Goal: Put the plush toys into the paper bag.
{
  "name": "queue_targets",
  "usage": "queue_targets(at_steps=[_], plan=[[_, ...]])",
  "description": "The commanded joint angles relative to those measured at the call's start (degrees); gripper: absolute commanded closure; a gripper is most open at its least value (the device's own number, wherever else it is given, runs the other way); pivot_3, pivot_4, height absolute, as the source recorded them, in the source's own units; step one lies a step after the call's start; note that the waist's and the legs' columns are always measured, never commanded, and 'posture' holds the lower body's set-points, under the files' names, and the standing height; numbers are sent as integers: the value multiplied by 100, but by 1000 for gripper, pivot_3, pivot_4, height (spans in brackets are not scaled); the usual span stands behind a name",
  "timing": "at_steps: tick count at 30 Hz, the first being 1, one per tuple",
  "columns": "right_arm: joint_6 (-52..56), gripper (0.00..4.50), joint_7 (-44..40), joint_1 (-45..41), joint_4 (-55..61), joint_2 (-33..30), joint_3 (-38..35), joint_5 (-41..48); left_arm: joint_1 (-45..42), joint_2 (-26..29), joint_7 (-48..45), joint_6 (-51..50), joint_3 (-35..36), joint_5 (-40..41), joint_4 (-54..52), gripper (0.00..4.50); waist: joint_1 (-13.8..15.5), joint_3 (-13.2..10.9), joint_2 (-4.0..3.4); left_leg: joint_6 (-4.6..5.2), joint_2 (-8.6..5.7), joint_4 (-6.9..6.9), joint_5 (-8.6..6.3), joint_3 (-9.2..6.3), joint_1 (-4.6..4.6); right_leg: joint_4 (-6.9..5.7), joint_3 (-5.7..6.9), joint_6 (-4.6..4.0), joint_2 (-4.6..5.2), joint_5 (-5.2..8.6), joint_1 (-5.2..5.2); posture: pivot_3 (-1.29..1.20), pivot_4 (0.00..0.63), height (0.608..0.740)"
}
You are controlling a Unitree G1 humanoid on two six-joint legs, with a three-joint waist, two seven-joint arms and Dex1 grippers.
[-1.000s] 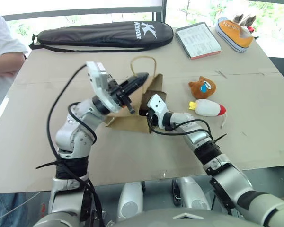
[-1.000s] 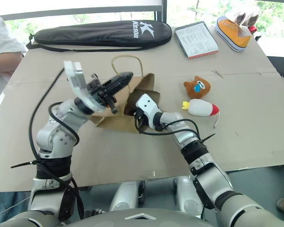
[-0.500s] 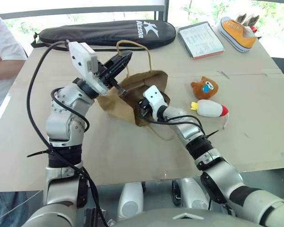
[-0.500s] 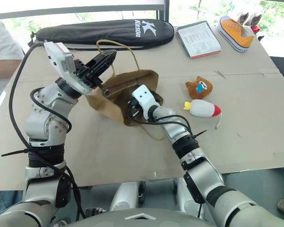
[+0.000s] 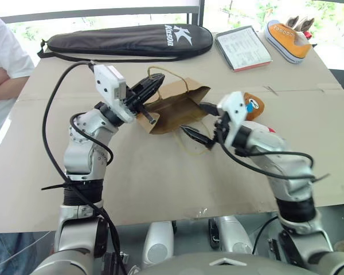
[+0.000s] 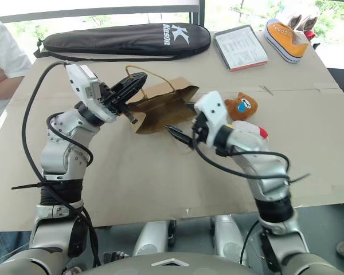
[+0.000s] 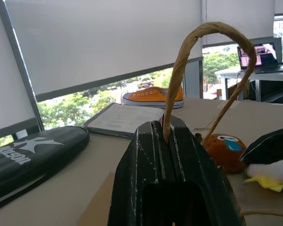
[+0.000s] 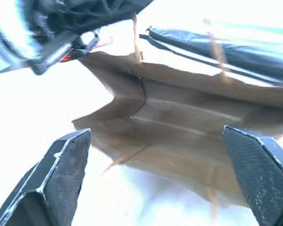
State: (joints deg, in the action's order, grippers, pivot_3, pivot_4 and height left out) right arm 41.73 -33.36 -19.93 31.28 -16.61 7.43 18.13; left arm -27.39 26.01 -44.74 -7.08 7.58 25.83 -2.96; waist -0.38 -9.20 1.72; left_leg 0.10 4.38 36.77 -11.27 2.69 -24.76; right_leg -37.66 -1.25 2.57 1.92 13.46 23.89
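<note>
Holding a handle of the paper bag (image 5: 180, 106) pinched near the bench's middle, the left end effector (image 5: 151, 87) should steady it — the right end effector (image 5: 199, 123) spread wide, empty — toys (image 6: 241, 106) just right.

Bright window daylight; blown-out glare and blur in right wrist view.

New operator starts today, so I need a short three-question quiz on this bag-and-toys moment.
1. True or false: the left gripper is shut on the paper bag handle.
2. The right gripper is: A open, B shut on the bear.
3. Which toy sits nearer the black case, the brown bear or the white rocket?

Key: 1 true; 2 A; 3 the brown bear.
</note>
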Motion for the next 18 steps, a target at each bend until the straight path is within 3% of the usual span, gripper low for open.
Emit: queue_targets(at_steps=[1,5,7,10,13,18], plan=[[364,47,54,611,920,-959,-670,-143,-213,-15,47,76,-37,-76,15,4500,22,-1,2,0,-5,0,0,1,-2,6,0,-2,5,1,-2,0,150,740],[640,47,163,971,739,-1794,-962,-363,-248,-78,88,20,-84,-87,-17,4500,-25,-2,3,0,-9,3,0,9,1,13,-8,-17,10,10,-5,0,150,740],[396,47,128,1031,291,-2303,-680,-801,-250,-146,140,-34,-120,-55,-69,4500,-44,-2,4,0,-8,3,0,6,6,7,-8,-18,8,11,-5,0,150,740],[266,47,250,760,-580,-2264,-461,-963,-272,-239,176,-76,-194,-48,-116,4500,-51,-3,7,1,-8,2,0,3,7,7,-8,-18,4,11,-4,0,150,740],[-211,877,211,594,-1264,-2286,-173,-1285,-302,-283,199,-198,-223,-8,-207,4500,-39,-5,7,1,-8,1,0,3,6,7,-12,-17,0,11,-3,0,150,740],[-502,3341,167,522,-1308,-2249,-227,-1333,-281,-262,270,-425,-146,91,-334,4500,-32,-5,7,1,-8,0,0,2,1,12,-11,7,0,1,-3,0,150,740]])
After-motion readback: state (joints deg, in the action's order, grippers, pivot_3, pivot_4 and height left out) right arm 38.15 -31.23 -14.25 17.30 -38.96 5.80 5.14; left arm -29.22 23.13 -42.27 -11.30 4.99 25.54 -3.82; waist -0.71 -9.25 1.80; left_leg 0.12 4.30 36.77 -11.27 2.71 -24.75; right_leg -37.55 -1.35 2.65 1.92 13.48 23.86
